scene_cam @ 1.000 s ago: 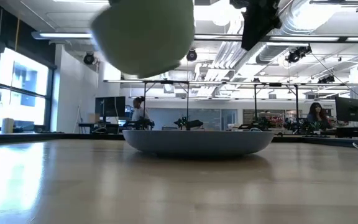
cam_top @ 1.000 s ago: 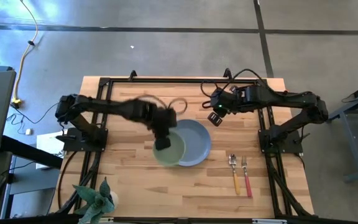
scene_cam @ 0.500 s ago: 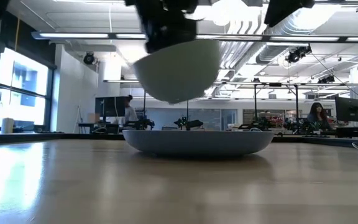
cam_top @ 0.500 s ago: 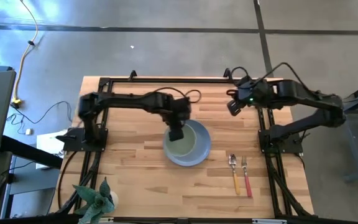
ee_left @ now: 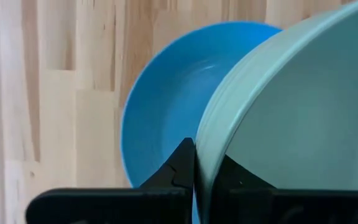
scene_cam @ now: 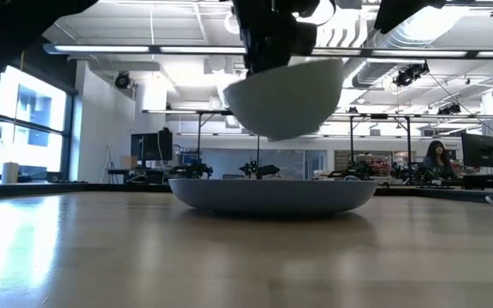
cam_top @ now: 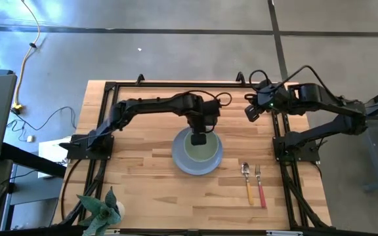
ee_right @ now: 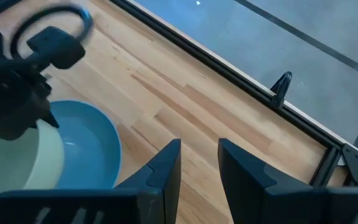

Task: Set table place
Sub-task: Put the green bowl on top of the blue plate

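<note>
Left gripper (cam_top: 199,138) is reaching over the middle of the large light wood plank table (cam_top: 136,177), its dark fingers (ee_left: 180,168) clamping the rim of the small pale green ceramic bowl (cam_top: 200,150). Bowl is hanging clear above the round grey-blue plate (cam_top: 182,160); in the low view the bowl (scene_cam: 285,96) is tilting slightly, with open air showing between its base and the plate (scene_cam: 272,195) beneath. From above, the bowl is sitting almost centred over the plate, only a crescent of plate showing around it. Left wrist view is showing the bowl wall (ee_left: 291,112) pinched between the fingers, the blue plate (ee_left: 166,106) lying below and to one side of it.

Right gripper (cam_top: 251,111) is hovering over the far right part of the table, near the black metal frame (cam_top: 176,84), well apart from the plate. Its two dark fingers (ee_right: 166,171) are standing a little apart, holding nothing; bare planks are showing through the gap.

Yellow-handled metal spoon (cam_top: 248,183) and red-handled metal fork (cam_top: 260,185) are lying side by side on the table to the right of the plate, near the front edge, handles pointing toward the front, not touching the plate.

A small green potted plant (cam_top: 102,208) is sitting at the front left corner of the table.
</note>
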{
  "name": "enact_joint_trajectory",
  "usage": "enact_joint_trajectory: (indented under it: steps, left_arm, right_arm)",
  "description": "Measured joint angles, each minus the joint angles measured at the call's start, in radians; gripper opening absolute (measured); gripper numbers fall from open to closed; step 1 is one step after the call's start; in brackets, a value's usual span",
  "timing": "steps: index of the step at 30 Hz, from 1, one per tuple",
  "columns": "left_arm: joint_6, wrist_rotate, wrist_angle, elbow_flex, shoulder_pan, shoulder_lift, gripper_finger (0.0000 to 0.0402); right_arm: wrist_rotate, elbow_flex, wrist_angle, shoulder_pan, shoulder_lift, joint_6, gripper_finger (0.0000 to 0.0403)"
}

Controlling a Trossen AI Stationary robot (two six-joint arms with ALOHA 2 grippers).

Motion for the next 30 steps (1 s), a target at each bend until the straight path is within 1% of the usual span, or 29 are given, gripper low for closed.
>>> enact_joint_trajectory:
  steps: [6,11,16,18,30]
  left_arm:
    - [-0.007,0.002,-0.034,-0.016,0.008,0.055,0.0]
    - [-0.002,0.01,-0.005,-0.015,0.007,0.101,0.0]
    - [0.011,0.017,0.013,-0.014,0.008,0.119,0.0]
    - [0.011,0.017,-0.012,-0.018,0.013,0.123,0.0]
    - [0.023,0.008,-0.01,-0.017,0.035,0.129,0.0]
  right_arm:
    - [0.002,0.0,-0.01,0.0,-0.002,-0.006,0.0099]
    - [0.002,0.0,-0.012,0.0,-0.002,-0.007,0.0099]
    - [0.002,0.0,-0.013,0.0,-0.002,-0.007,0.0099]
    - [0.002,0.0,-0.013,0.0,-0.002,-0.007,0.0099]
    - [0.002,0.0,-0.013,0.0,-0.002,-0.007,0.0099]
